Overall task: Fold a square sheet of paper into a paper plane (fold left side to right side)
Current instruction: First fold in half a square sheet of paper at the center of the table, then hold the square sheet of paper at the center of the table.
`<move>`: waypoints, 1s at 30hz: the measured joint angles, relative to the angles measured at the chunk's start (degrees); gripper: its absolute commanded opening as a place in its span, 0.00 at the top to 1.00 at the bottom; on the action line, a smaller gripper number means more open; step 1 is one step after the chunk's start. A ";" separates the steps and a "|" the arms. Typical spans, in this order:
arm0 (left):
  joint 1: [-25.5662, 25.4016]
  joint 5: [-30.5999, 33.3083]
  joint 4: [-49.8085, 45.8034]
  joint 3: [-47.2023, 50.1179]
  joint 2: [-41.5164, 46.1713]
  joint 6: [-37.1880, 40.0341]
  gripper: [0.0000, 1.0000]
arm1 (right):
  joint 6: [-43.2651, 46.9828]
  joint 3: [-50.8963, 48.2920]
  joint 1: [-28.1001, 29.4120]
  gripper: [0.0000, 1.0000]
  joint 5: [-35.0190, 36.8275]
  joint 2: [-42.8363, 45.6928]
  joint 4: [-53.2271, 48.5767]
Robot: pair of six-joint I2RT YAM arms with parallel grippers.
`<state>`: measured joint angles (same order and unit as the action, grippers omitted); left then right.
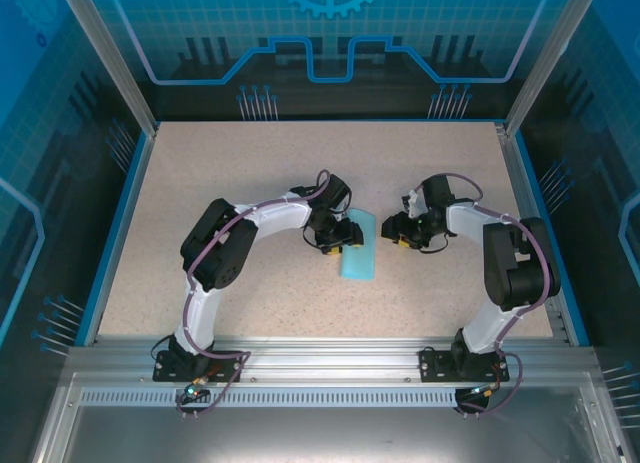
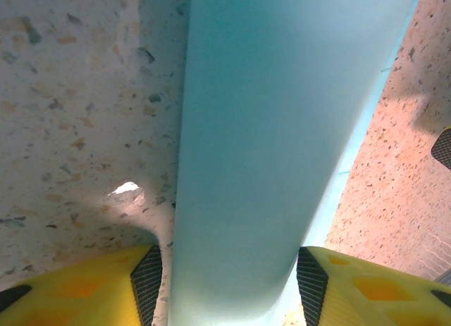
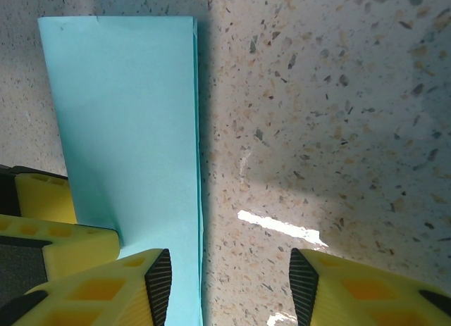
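Note:
The square sheet of paper (image 1: 360, 258) lies folded in half as a narrow light-blue rectangle on the speckled table, mid-centre. My left gripper (image 1: 338, 235) is at its left long side. In the left wrist view the rounded fold of the sheet (image 2: 282, 93) runs between the open jaws of the left gripper (image 2: 229, 270). My right gripper (image 1: 400, 230) is just right of the sheet and open. In the right wrist view the right gripper (image 3: 229, 277) has its left finger over the sheet (image 3: 127, 115) near the doubled edge, with bare table between the pads. No paper plane is in view.
The speckled table (image 1: 250, 173) is bordered by blue rails (image 1: 118, 233) at the sides and an aluminium frame (image 1: 320, 358) at the near edge, where both arm bases sit. One of the left gripper's yellow fingers (image 3: 49, 227) is over the sheet close to my right gripper.

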<state>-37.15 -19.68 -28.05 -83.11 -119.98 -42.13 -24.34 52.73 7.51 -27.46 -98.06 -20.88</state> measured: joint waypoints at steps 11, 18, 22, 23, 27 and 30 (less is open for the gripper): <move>-0.15 0.00 0.02 -0.09 0.00 0.00 0.42 | -0.02 -0.35 0.04 0.49 0.00 0.00 0.44; -0.55 -0.02 0.02 -0.15 0.00 0.00 0.42 | -0.04 -0.42 0.22 0.55 -1.57 0.00 1.14; -0.85 -0.07 0.02 -0.68 -0.02 0.00 0.43 | -0.33 -0.42 1.16 0.60 -3.82 0.00 2.43; -0.92 -0.07 0.04 -0.76 -0.02 0.00 0.43 | -0.46 -0.39 1.53 0.60 -4.52 0.00 2.73; -0.96 -0.07 0.00 -0.76 -0.02 0.00 0.42 | -1.16 -0.20 3.28 0.61 -6.03 -1.05 4.13; -0.96 -0.07 0.02 -0.76 -0.02 0.00 0.42 | -1.79 0.15 4.42 0.62 -6.21 -2.84 4.85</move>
<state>-38.11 -19.75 -28.03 -83.88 -120.01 -42.13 -26.13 52.88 11.92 -33.67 -100.90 -16.03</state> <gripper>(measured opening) 0.578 0.383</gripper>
